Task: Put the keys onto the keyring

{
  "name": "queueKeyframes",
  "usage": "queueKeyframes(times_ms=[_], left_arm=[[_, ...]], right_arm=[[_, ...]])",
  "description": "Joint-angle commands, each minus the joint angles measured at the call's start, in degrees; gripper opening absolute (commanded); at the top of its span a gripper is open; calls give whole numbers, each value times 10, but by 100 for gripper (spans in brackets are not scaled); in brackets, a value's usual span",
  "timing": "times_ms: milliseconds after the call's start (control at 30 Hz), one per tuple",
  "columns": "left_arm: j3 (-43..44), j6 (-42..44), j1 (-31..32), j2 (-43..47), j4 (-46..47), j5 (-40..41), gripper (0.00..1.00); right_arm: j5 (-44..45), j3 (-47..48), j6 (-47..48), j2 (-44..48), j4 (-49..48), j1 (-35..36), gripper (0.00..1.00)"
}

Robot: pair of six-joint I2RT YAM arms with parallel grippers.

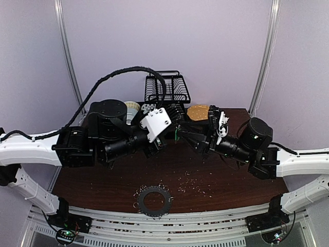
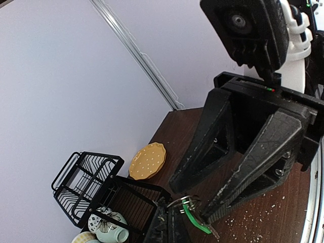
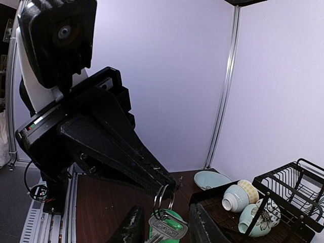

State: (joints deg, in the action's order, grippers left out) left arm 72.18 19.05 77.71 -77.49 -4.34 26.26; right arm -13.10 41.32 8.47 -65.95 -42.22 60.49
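Observation:
The green-headed key hangs with a silvery key on a small wire ring. My left gripper is shut on that ring; its fingers reach in from the left of the right wrist view. My right gripper is open, its fingers on either side of the keys without touching them. Both grippers meet in mid-air above the table's middle. The keyring, a dark disc fringed with wire loops, lies flat near the front edge, apart from both grippers.
A black dish rack stands at the back. A yellow plate and bowls sit beside it. Pale crumbs are scattered right of the keyring. A black cable arcs over the left arm.

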Motion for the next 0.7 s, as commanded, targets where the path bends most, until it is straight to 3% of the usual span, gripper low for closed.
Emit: queueKeyframes(times_ms=[0, 667], left_arm=[[-9, -10, 2, 18, 41, -24, 0], [-23, -18, 2, 21, 42, -40, 0]], right_arm=[[7, 13, -11, -6, -25, 3, 27], [20, 10, -6, 7, -18, 3, 12]])
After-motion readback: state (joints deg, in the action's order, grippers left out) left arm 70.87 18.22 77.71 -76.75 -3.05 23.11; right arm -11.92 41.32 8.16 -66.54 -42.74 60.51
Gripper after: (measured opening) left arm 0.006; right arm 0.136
